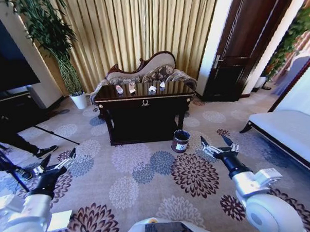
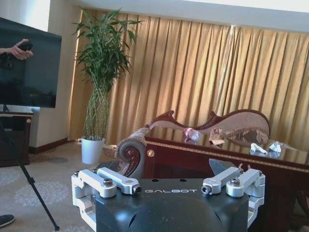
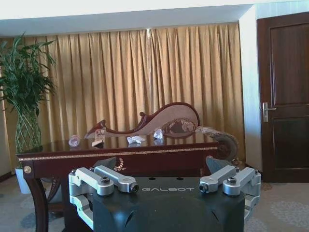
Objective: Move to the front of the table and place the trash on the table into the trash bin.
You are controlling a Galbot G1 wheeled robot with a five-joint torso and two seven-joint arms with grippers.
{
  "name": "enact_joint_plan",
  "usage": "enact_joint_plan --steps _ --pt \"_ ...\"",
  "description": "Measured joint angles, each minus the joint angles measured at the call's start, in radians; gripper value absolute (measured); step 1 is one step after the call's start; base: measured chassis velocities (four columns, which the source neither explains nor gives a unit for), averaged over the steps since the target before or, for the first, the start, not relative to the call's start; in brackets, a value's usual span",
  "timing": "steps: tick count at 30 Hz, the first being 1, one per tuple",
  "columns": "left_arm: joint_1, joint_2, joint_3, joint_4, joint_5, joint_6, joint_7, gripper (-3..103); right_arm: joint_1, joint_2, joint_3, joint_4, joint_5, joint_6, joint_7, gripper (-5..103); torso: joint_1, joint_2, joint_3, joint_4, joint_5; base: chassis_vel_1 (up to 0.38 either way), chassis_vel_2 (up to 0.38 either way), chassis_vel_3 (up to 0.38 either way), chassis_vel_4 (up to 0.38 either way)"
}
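Observation:
The dark table with gold trim stands ahead across the carpet. On its top lies the trash: a clear bottle, a beige wrapper and white tissue pieces. The small dark trash bin sits on the floor by the table's front right leg. My left gripper is held open above table height at the left, far from the table. My right gripper is open just right of the bin. From the left wrist view the bottle and tissues lie beyond the open left gripper. The right wrist view has the open right gripper before the table.
A carved sofa stands behind the table against gold curtains. A potted plant in a white pot, a TV and a tripod leg are at the left, with a person's feet nearby. A dark door and a white bench are at the right.

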Motion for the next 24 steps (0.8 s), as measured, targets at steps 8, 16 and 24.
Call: enact_joint_plan --steps 8,16,24 --pt "-0.058 0.076 -0.006 0.004 0.029 -0.009 -0.023 100 0.012 -0.020 0.029 0.000 -0.031 0.025 0.000 100 0.000 0.000 0.000 0.0002 0.0000 0.000 0.000 0.000 0.000" --pt "-0.100 0.192 0.004 0.317 0.092 -0.228 0.068 100 0.054 -0.054 0.062 -0.235 -0.097 0.144 -0.009 100 0.000 0.000 0.000 0.0000 0.0002 0.000 0.000 0.000 0.000" --pt "-0.075 0.226 0.022 0.540 0.120 -0.412 0.101 100 0.062 -0.066 0.081 -0.409 -0.109 0.257 -0.030 100 0.000 0.000 0.000 0.0001 -0.0002 0.000 0.000 0.000 0.000"
